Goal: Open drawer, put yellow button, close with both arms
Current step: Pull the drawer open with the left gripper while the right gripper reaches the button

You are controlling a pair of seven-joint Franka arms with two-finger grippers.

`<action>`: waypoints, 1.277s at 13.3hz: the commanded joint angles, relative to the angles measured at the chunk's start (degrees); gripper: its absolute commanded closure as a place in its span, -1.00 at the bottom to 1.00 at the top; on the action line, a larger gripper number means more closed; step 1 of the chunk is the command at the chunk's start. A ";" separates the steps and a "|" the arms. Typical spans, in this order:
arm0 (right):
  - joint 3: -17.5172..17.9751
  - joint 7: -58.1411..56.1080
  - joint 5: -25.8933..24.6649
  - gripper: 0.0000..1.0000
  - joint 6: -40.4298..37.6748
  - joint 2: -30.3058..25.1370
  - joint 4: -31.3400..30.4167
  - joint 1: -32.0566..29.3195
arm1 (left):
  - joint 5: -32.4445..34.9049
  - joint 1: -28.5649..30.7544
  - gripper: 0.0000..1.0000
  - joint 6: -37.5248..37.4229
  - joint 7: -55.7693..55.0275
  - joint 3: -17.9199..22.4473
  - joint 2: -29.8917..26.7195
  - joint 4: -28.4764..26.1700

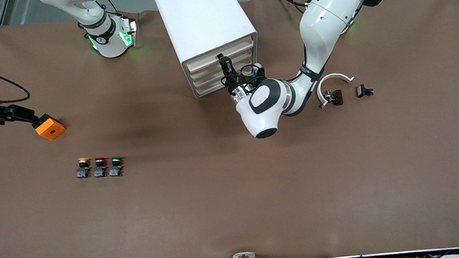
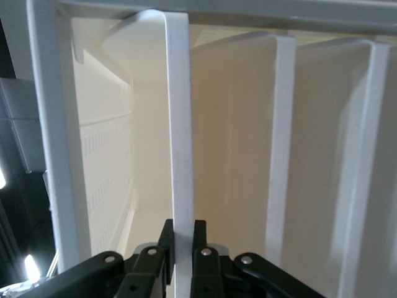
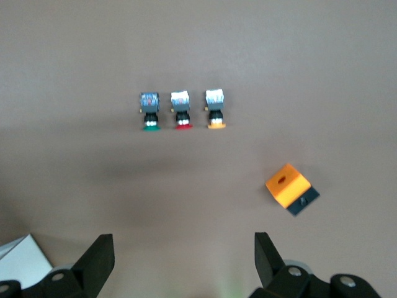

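- Drawer (image 1: pixel 220 57), topmost in the white cabinet (image 1: pixel 203 19), sits pushed in; left gripper (image 1: pixel 224 63) clenches its front slat.
- Yellow button (image 1: pixel 83 167) lies on the table (image 1: pixel 260 193) beside the red button (image 1: pixel 100 166).
- Right gripper (image 3: pixel 184 257) moves above, released.

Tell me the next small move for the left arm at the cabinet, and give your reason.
Probably a short, straight pull toward the front camera. The left gripper is shut on the front slat of the top drawer in the white cabinet, and the drawer looks barely opened. The yellow button sits on the table and needs the drawer open. The right gripper is moving, open, above the table.
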 commanded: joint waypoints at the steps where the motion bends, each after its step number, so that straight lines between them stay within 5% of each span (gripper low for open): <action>1: 0.32 -0.51 -3.41 -1.00 4.58 3.59 -1.18 0.96 | -0.23 1.23 1.00 0.29 -1.21 3.81 0.28 3.14; 7: 0.23 -0.16 -3.16 -1.00 37.34 5.36 -22.69 -2.37 | -1.11 6.85 1.00 9.24 0.64 5.76 0.28 6.32; 8: 0.23 -0.16 -3.15 -1.00 40.88 7.02 -23.59 -2.73 | -1.20 7.30 0.53 10.13 0.72 5.76 0.28 6.40; 9: 0.23 -0.33 -3.15 -1.00 43.78 9.56 -23.77 -3.95 | -1.20 7.30 -0.98 10.31 2.03 5.76 0.02 6.67; 17: 0.41 -0.25 -2.10 -1.00 62.69 21.62 -26.50 -5.28 | -0.14 12.82 -1.00 7.51 7.65 5.49 -0.86 12.12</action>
